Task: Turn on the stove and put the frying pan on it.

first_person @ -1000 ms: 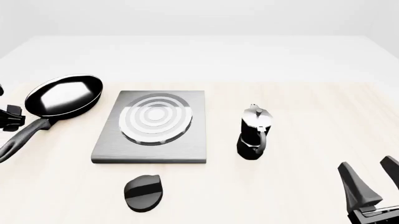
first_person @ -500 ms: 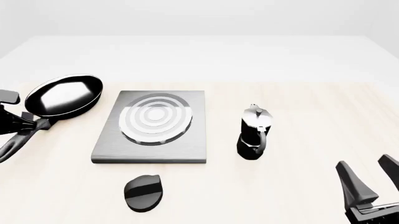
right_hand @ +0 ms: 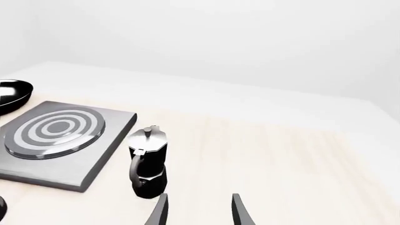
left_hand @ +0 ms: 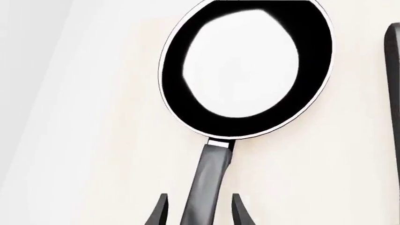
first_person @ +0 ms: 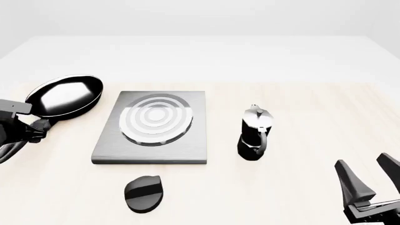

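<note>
The glossy black frying pan (first_person: 64, 96) lies on the table left of the stove (first_person: 150, 140), its long handle (left_hand: 205, 187) pointing toward the near left. My left gripper (first_person: 26, 119) is open, with one finger on each side of the handle and a gap on both sides; the left wrist view shows its fingers (left_hand: 160, 213) beside the handle. The grey stove slab carries silver rings (first_person: 156, 118). The black oval knob (first_person: 144, 192) lies in front of the stove. My right gripper (first_person: 368, 180) is open and empty at the near right.
A black-and-silver moka pot (first_person: 255, 133) stands upright right of the stove, between it and my right gripper; the right wrist view shows the moka pot (right_hand: 148, 161), stove (right_hand: 59, 140) and part of the pan (right_hand: 12, 93). The stove's edge (left_hand: 394, 93) shows in the left wrist view.
My left gripper has moved in from the left edge to straddle the pan's handle near the pan. My right gripper has moved slightly. The pan, stove and knob have not moved.
</note>
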Robot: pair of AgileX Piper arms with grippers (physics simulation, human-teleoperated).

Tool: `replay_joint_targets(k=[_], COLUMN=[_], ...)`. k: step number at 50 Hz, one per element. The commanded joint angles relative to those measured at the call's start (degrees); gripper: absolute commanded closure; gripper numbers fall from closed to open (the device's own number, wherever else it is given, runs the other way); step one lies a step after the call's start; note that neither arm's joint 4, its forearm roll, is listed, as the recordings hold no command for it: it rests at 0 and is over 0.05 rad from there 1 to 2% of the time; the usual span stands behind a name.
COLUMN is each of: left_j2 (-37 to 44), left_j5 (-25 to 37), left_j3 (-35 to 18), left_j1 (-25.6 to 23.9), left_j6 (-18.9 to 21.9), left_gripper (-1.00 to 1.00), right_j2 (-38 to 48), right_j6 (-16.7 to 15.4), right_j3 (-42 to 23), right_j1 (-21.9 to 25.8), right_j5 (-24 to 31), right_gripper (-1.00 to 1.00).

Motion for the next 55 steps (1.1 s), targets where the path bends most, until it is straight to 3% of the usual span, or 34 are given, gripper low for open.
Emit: replay_joint_targets(k=[1, 16, 30, 31, 55], left_j2=[7.2, 10.8, 8.9, 8.4, -5.6], left_j5=[-3.7, -6.2, -6.7, -7.0, -2.1], left_j3=[-2.2, -2.6, -1.0, -0.8, 2.9], left_j1=[0.4, 1.3, 1.1, 1.1, -4.2], left_j6=[0.3, 0.9, 0.6, 0.7, -3.0], left_gripper=[-1.00, -1.00, -1.00, 1.00, 1.00], right_j2=[1.2, 1.8, 1.2, 1.2, -0.2], right_j6=[-0.3, -0.6, -0.4, -0.5, -0.6], right_j3=[0.0, 0.1, 0.0, 0.0, -0.2], right_j1=[0.0, 0.0, -0.1, -0.1, 0.1], right_j5=[-1.0, -1.7, -1.0, -1.0, 0.3], right_gripper=[-1.00, -1.00, -1.00, -1.00, -1.00])
